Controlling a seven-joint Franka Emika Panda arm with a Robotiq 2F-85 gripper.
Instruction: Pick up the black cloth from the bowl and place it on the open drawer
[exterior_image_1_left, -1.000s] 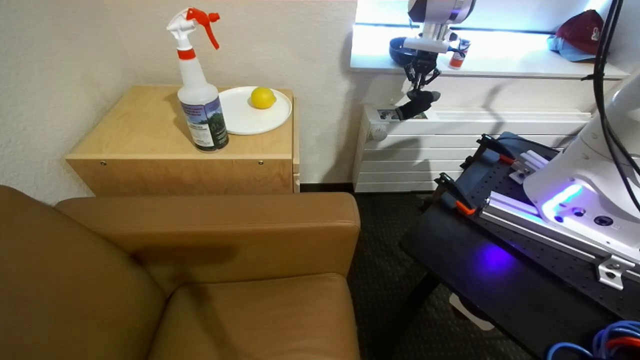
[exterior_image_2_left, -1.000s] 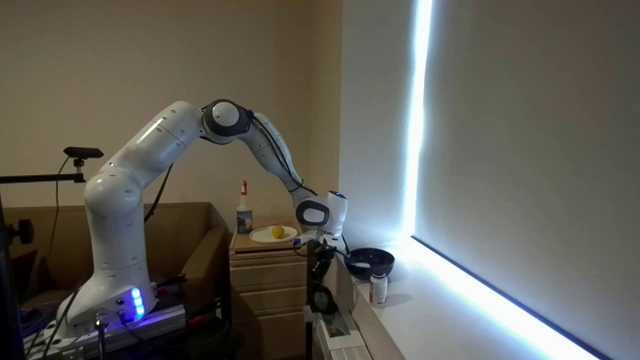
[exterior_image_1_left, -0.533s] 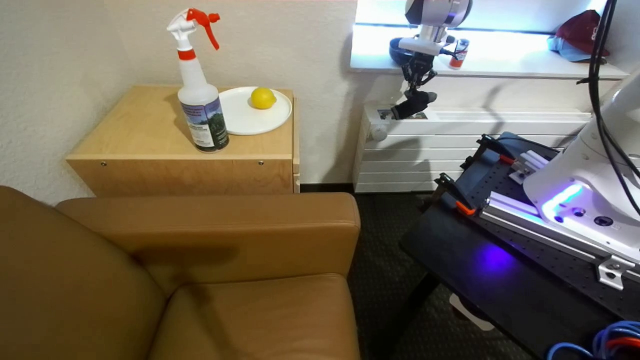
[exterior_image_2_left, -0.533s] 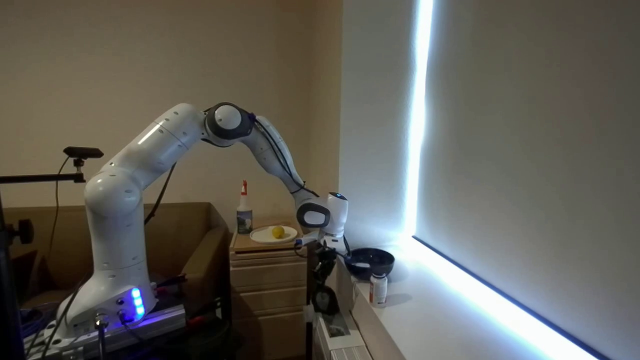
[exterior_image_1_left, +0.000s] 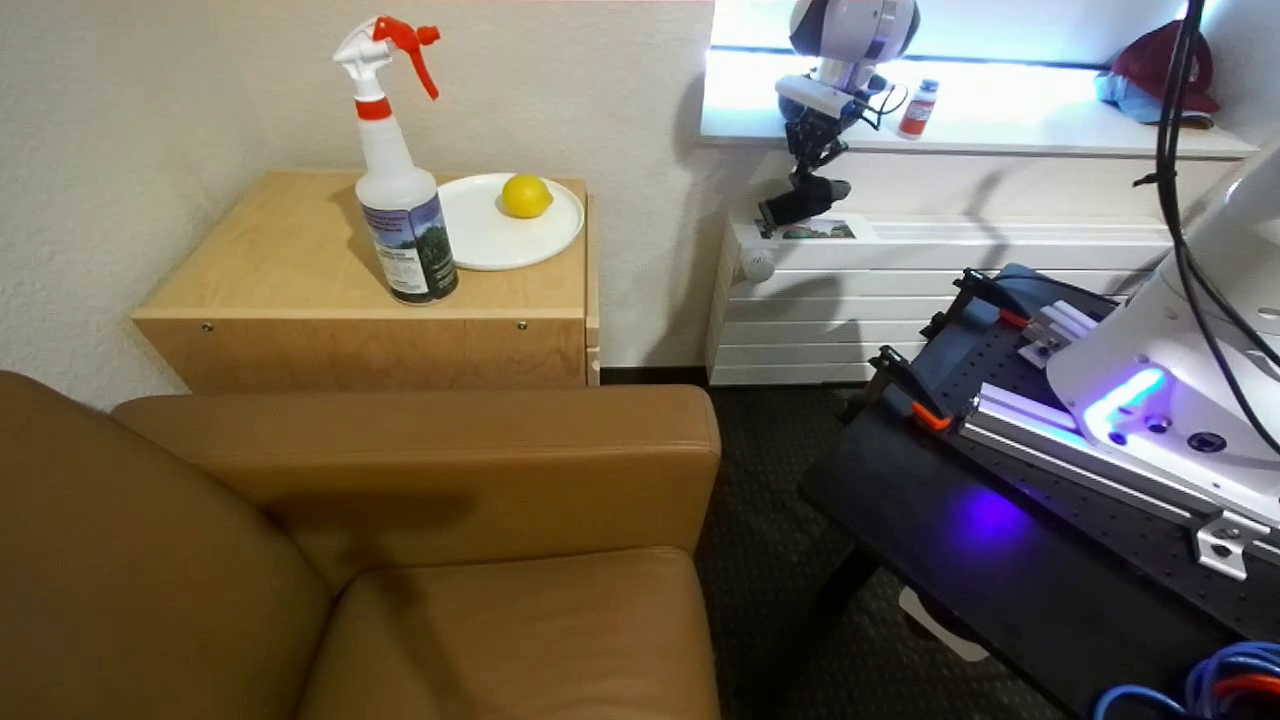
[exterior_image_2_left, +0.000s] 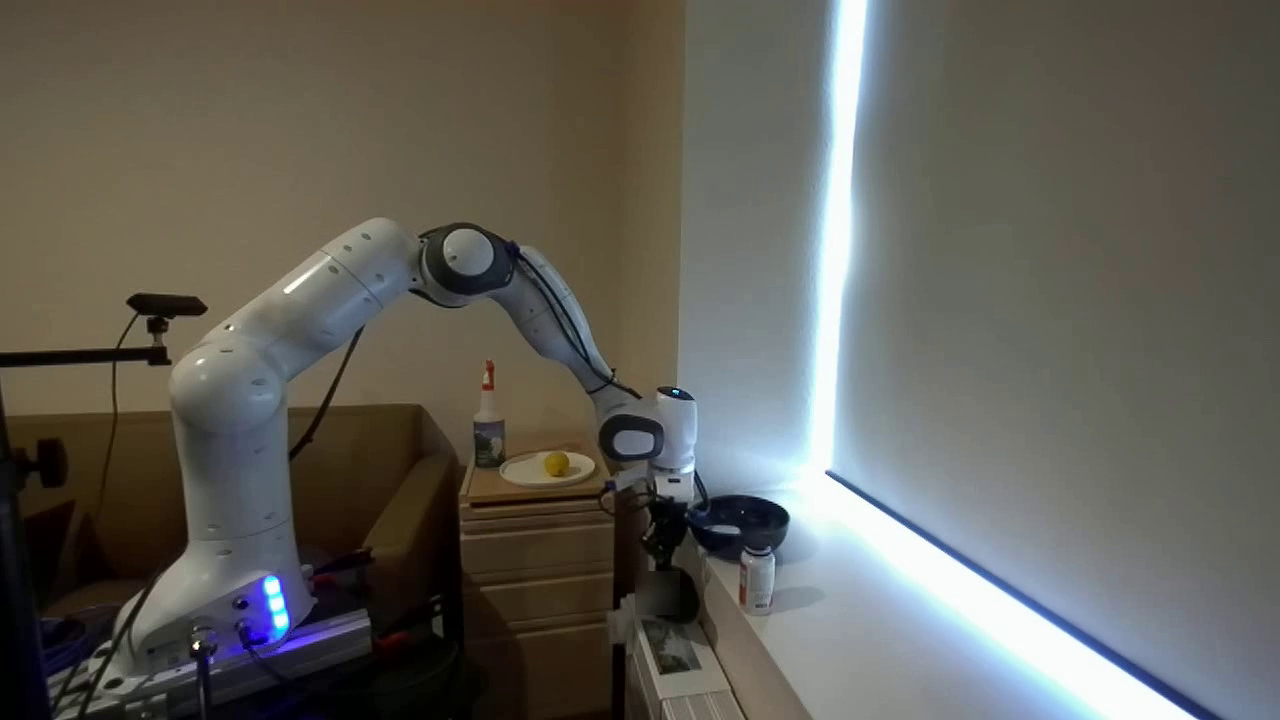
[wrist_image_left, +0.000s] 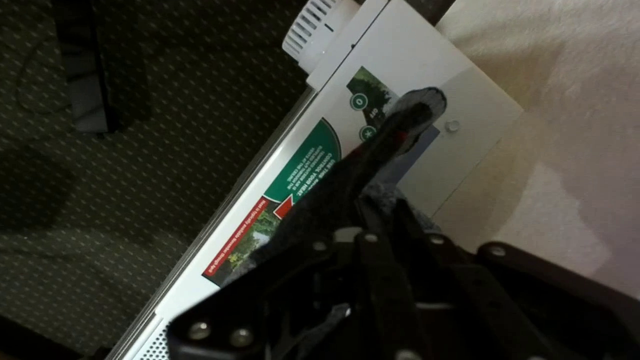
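Because the black two-fingered gripper (exterior_image_1_left: 806, 174) is clamped on the black-and-grey cloth sock (exterior_image_1_left: 804, 202) hanging beneath it, low sideways travel could catch the loose end on the white slatted metal radiator (exterior_image_1_left: 920, 284) below.

White glare edges the window blind (exterior_image_2_left: 1060, 300), washing out the sill (exterior_image_1_left: 1030, 108) beneath it. Well below the blind, soft shadows cross the radiator (exterior_image_1_left: 940, 293). The wrist view is dim; there the black cloth (wrist_image_left: 345, 185) seems to lose its detail.
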